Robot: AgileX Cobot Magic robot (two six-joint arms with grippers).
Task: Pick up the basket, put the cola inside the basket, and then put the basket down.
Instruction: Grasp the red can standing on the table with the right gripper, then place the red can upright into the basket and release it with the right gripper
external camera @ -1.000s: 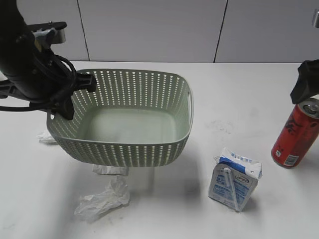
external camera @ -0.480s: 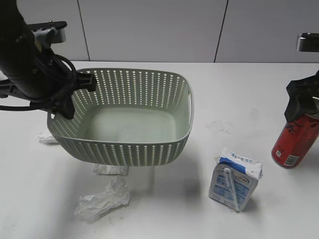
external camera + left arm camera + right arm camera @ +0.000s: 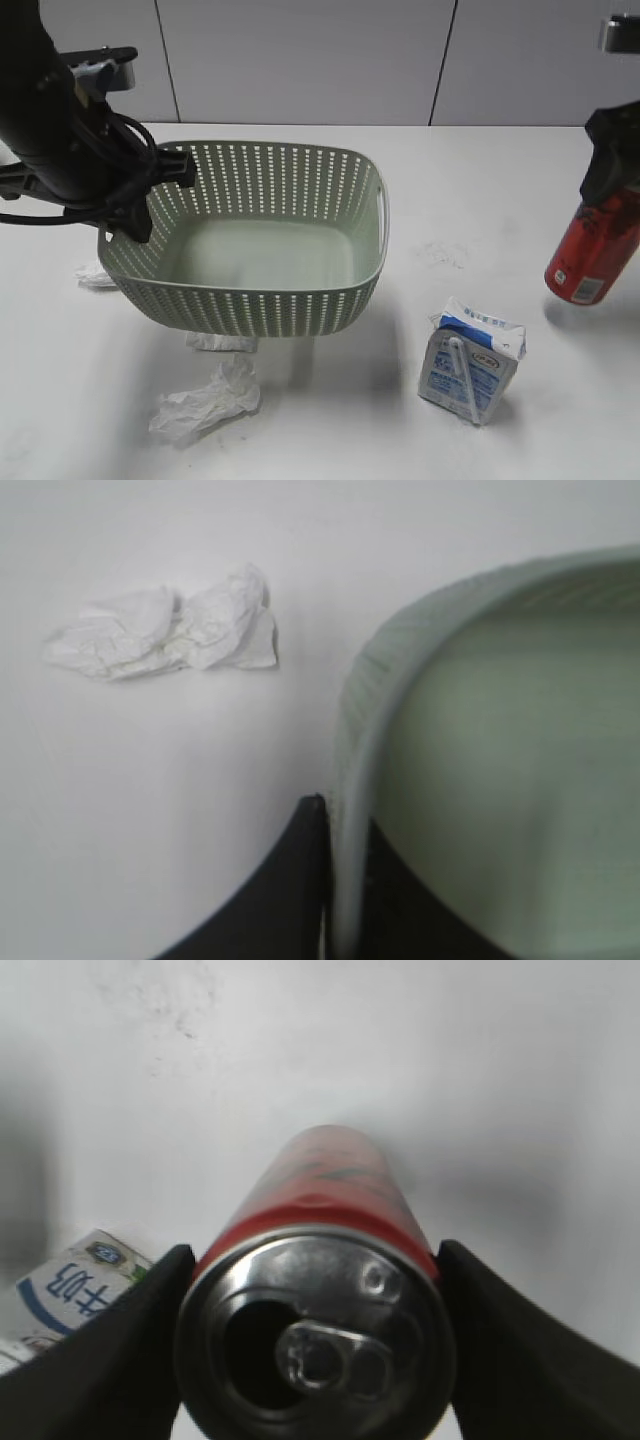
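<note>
while the left gripper (image 3: 150, 195) is clamping the basket (image 3: 262, 240) by its left rim and holding it tilted above the table (image 3: 480, 180), the right gripper (image 3: 310, 1290) is squeezing the cola (image 3: 596, 250) at its top, lifting it clear beside the milk carton (image 3: 474, 358). crumpled paper (image 3: 205, 400) is lying below the basket.

Slanted exterior view over the table (image 3: 480, 190); wrist views close, downward; milk carton (image 3: 470, 362) shared.
</note>
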